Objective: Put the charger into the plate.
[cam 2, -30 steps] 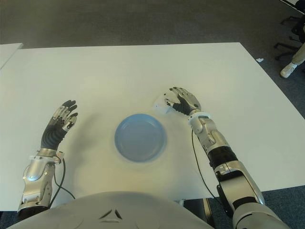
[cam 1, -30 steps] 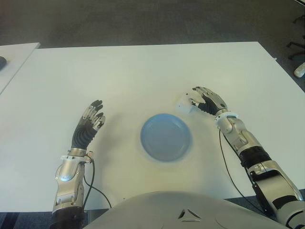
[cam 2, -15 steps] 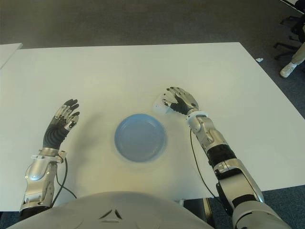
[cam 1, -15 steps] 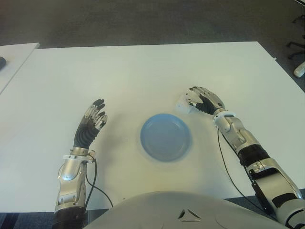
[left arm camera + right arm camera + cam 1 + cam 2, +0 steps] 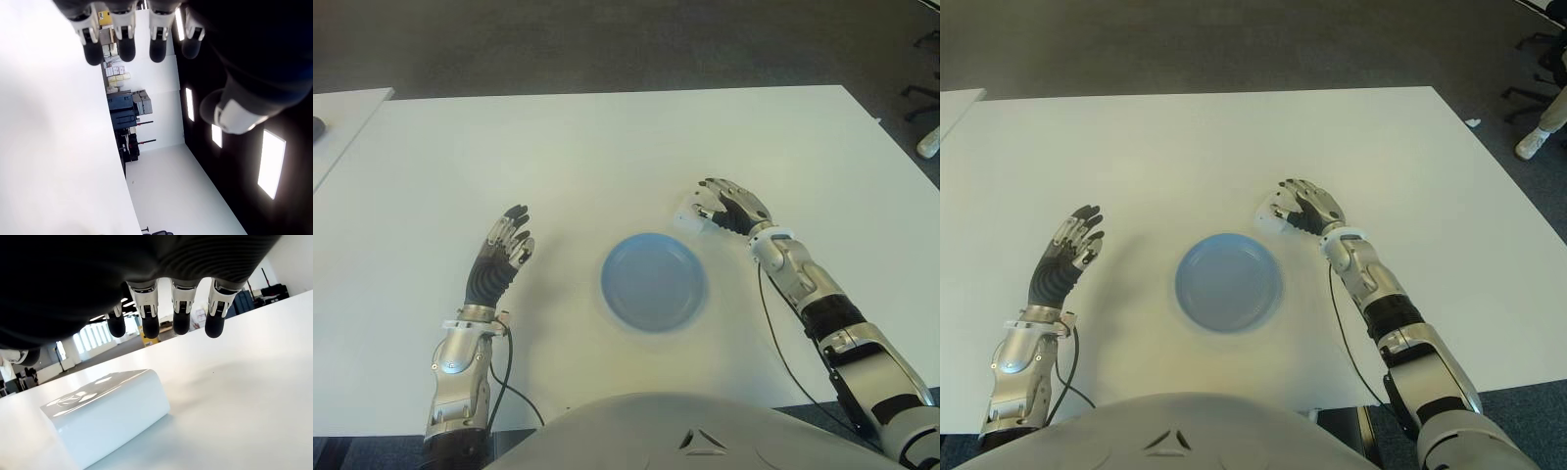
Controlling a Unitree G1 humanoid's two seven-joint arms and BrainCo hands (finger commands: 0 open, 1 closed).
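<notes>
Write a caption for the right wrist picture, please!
The right hand hovers with its fingers open over the white charger lying on the white table.

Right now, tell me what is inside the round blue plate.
Nothing shows inside the round blue plate; its whole bowl is uncovered. The small white block charger lies on the white table beyond its rim, under the open right hand.
</notes>
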